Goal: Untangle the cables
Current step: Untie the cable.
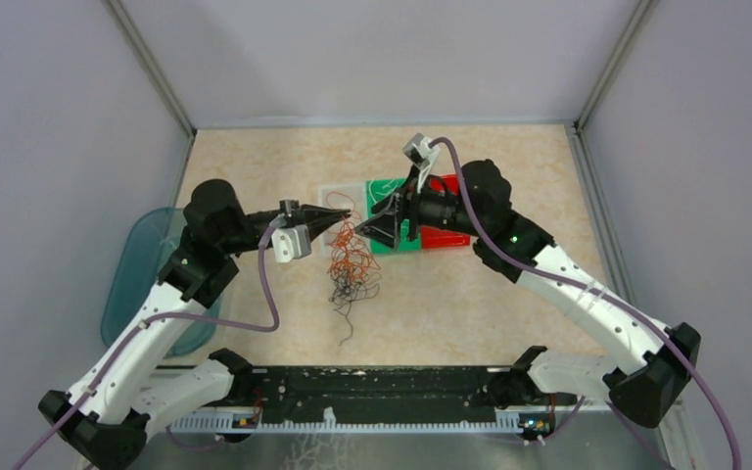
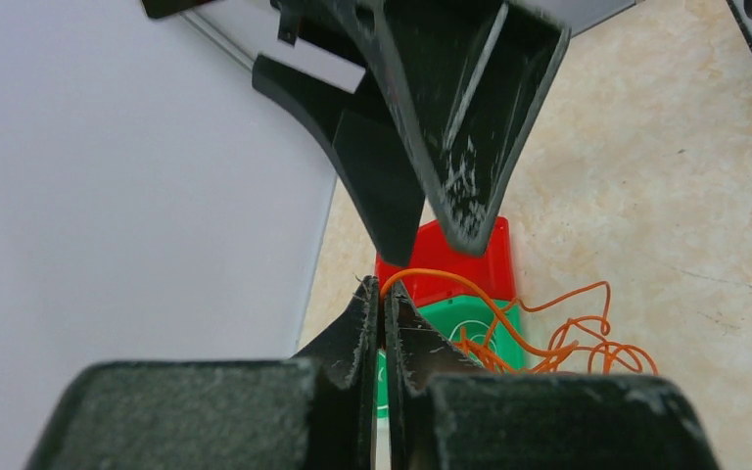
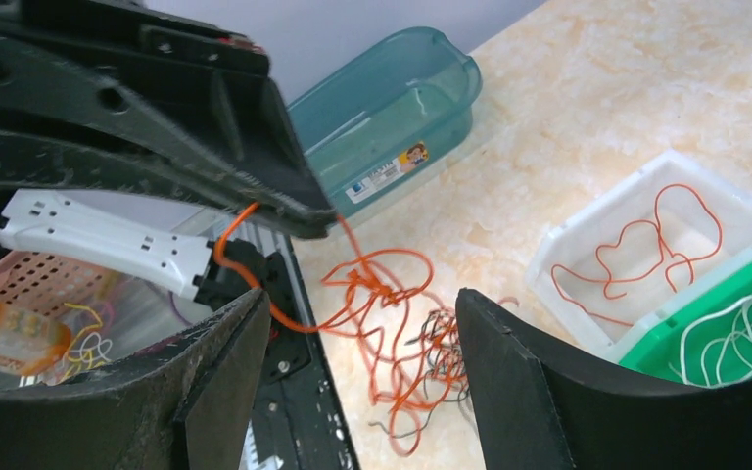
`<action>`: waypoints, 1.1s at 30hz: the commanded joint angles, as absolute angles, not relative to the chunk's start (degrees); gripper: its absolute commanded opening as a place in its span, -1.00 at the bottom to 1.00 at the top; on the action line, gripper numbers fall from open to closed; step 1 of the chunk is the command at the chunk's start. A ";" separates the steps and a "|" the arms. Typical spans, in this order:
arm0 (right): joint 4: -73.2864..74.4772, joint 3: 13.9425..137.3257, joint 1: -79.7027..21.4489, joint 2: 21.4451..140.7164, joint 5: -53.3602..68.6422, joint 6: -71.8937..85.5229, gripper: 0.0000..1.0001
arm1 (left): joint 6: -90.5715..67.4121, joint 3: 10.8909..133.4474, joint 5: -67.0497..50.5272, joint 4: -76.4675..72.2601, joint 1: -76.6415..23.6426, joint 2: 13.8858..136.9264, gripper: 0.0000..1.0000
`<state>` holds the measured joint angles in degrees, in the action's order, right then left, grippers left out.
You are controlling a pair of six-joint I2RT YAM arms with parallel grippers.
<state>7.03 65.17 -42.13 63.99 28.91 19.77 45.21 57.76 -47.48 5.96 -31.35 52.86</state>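
Note:
A tangle of thin orange and black cables [image 1: 352, 266] hangs from my left gripper between the arms. It also shows in the right wrist view [image 3: 397, 333]. My left gripper [image 1: 346, 217] is shut on one orange cable [image 2: 421, 274], whose strand runs down to the tangle. In the left wrist view my left gripper [image 2: 383, 291] pinches the strand at its tips. My right gripper [image 1: 370, 227] is open and empty, facing the left one just above the tangle. In the right wrist view my right gripper [image 3: 362, 294] frames the tangle between its fingers.
A white bin [image 3: 587, 220] holds an orange cable. Beside it a green bin [image 3: 676, 323] holds white cables, and a red bin [image 1: 446, 235] stands beyond. A teal tub [image 1: 137, 279] sits at the left. A pink basket [image 3: 20, 284] is off the table's near edge.

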 commanded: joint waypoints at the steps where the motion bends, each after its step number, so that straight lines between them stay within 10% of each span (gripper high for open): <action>1: -1.82 65.04 -42.06 66.25 29.01 20.73 0.42 | 43.68 60.64 -48.13 3.98 -32.25 53.38 -0.90; 33: -23.27 46.93 -50.66 78.55 6.29 23.76 0.62 | 16.47 83.93 -47.54 -2.40 -34.72 61.63 -0.98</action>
